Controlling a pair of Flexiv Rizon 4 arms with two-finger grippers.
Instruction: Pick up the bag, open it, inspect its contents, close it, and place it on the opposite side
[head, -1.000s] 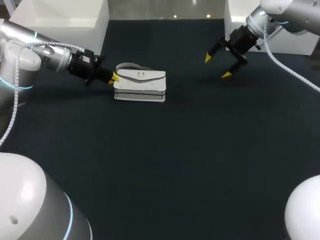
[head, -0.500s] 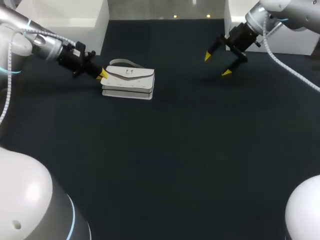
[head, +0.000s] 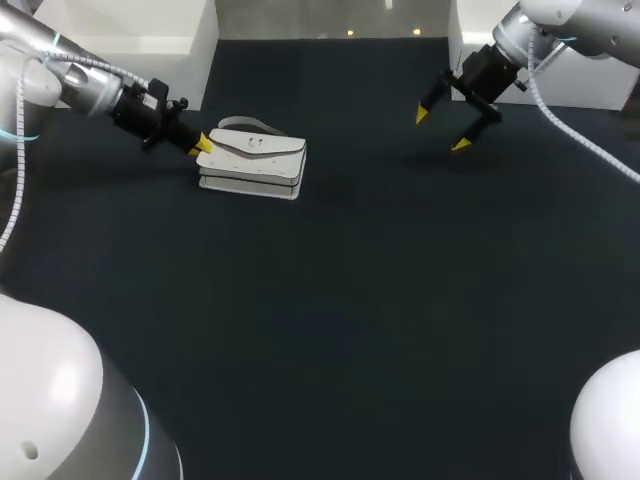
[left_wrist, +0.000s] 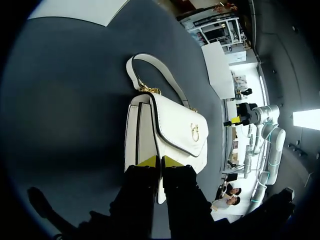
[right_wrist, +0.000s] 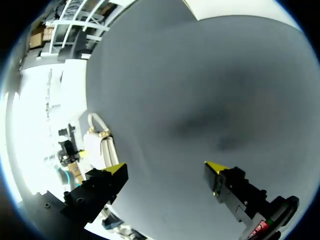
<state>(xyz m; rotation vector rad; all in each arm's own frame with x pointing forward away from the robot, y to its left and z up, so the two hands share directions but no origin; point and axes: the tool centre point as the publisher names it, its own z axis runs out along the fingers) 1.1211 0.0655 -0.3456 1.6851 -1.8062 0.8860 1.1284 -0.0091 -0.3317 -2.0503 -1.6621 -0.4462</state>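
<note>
My left gripper (left_wrist: 160, 161) is clenched on the left end of the white bag (left_wrist: 175, 130); my right gripper (head: 440, 130) is spread wide, holding nothing.
The bag lies in the table's (head: 350, 300) far left part. Wide bare surface stretches toward me and between the bag and the right gripper, which hangs near the far right edge. Over the last second the left gripper and bag slid left; the right gripper barely shifted.

No readable text, label or number on the bag (head: 252, 165) or elsewhere
</note>
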